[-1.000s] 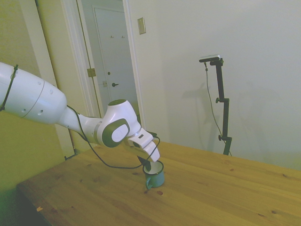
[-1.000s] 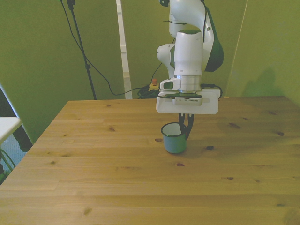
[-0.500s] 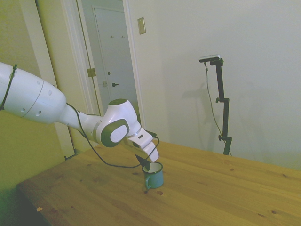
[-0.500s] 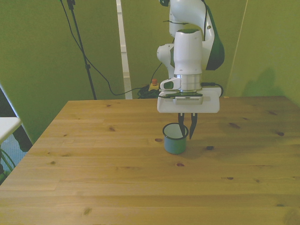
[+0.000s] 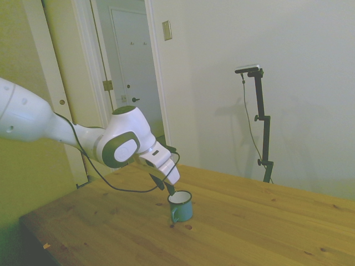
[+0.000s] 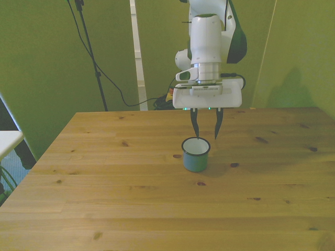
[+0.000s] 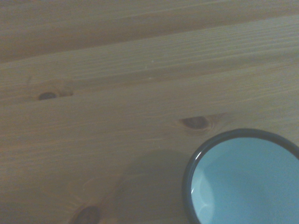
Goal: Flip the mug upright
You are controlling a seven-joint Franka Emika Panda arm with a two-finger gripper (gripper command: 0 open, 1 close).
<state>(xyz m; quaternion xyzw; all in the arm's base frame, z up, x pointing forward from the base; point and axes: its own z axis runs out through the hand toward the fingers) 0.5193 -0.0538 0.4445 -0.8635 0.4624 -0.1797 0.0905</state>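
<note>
1. Hovering just above the mug [image 6: 196, 155], my hand [image 6: 206, 135] has its two fingers [image 6: 195, 125] spread apart and pointing down at the counter [image 6: 104, 188]; nothing is held between them.
2. Front view: one fingertip sits over the far side of the mug's rim, the other hangs past the rim toward the front view's right. Whether the nearer fingertip touches the rim I cannot tell; the side view suggests a small gap at most.
3. The mug stands upright on the counter, mouth up, pale interior and thin dark rim visible from above in the wrist view [image 7: 243, 179].
4. Side view: the mug [image 5: 181, 205] is teal-blue, with its small loop handle [image 5: 172, 213] turned toward the counter's near edge and the arm's side. The hand [image 5: 168, 189] comes down at a slant from the picture's left, tips just over the rim.
5. Location: the mug sits roughly mid-counter in the front view, slightly toward the front view's right, well clear of every edge.
6. Surface: bare pine boards with dark knots; one knot [image 6: 201, 183] lies just in front of the mug, another [image 6: 234, 165] beside it toward the front view's right.
7. Wrist view shows only a part of the rim and interior; the rest is cut off.
</note>
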